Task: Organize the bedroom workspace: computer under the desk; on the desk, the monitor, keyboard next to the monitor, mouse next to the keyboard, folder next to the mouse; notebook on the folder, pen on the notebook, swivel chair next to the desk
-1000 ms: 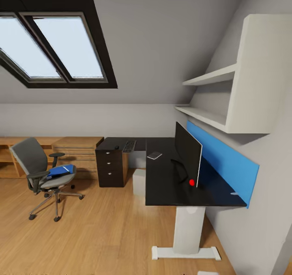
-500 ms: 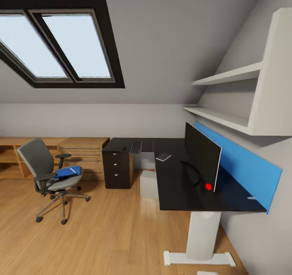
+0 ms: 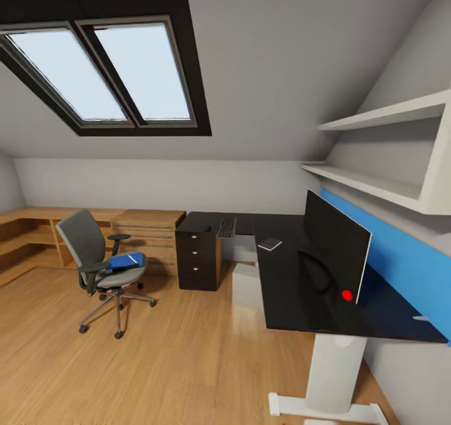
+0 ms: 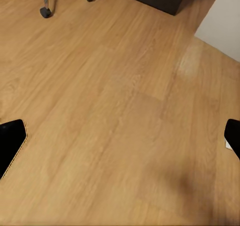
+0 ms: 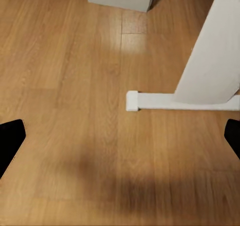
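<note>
- On the desk (image 3: 294,287) sit the monitor (image 3: 335,246), keyboard (image 3: 227,227), mouse (image 3: 207,229) and notebook (image 3: 270,244).
- Folder (image 3: 125,261) lies on the swivel chair (image 3: 100,262), well apart from the desk.
- Computer (image 3: 247,285) stands under it.
- Left gripper (image 4: 120,141) and right gripper (image 5: 120,138) hang over bare floor (image 4: 115,116), jaws spread wide, holding nothing.

The black L-shaped bench (image 3: 294,287) carries the wide monitor (image 3: 335,246), the keyboard (image 3: 226,227), the mouse (image 3: 207,229) and the dark notebook (image 3: 270,244). The grey computer (image 3: 246,286) is seen beneath. The blue folder (image 3: 124,261) lies on the swivel chair (image 3: 100,265), set well apart.
</note>
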`<state>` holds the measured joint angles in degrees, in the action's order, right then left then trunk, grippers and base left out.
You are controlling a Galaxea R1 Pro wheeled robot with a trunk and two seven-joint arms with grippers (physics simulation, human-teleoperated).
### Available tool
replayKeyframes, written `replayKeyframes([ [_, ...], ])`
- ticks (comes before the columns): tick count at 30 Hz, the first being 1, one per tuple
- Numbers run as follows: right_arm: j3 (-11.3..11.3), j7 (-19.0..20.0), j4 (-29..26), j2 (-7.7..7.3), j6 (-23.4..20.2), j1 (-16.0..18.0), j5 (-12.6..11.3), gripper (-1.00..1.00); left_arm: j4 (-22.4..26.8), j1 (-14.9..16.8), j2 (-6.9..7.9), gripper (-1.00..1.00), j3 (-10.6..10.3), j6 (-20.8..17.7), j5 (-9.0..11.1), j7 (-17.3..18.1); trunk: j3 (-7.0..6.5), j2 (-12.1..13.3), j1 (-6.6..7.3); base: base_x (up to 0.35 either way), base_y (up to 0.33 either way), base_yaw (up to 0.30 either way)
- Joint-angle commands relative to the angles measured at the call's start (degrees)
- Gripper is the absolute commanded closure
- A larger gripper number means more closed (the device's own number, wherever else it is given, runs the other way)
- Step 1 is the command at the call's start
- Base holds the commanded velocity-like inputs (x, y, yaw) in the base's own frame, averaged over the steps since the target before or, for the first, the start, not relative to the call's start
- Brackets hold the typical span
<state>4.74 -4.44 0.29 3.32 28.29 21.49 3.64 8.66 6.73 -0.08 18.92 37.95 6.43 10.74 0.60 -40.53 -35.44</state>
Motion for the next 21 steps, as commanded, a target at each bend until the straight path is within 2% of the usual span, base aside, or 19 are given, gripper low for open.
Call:
replayKeyframes([
  [1, 0.44, -0.17, 0.06, 0.02, 0.19, 0.04, 0.4, -1.0, -0.04, 0.03, -0.01, -1.0, 0.14, 0.02, 0.6, 0.6, 0.07, -0.06, -0.02, 0.0, 0.231, 0.026],
  [10, 0.44, -0.16, 0.06, -0.06, 0.19, 0.04, 0.44, -1.0, -0.04, 0.03, -0.01, -1.0, 0.08, 0.03, 0.59, 0.6, 0.09, -0.06, -0.02, 0.0, 0.26, 0.006],
  [21, 0.45, -0.19, 0.0, -0.07, 0.19, 0.04, 0.4, -1.0, -0.04, 0.03, -0.22, -1.0, 0.01, 0.33, 0.45, 0.69, -0.09, 0.34, 0.2, 0.0, 0.035, 0.0],
])
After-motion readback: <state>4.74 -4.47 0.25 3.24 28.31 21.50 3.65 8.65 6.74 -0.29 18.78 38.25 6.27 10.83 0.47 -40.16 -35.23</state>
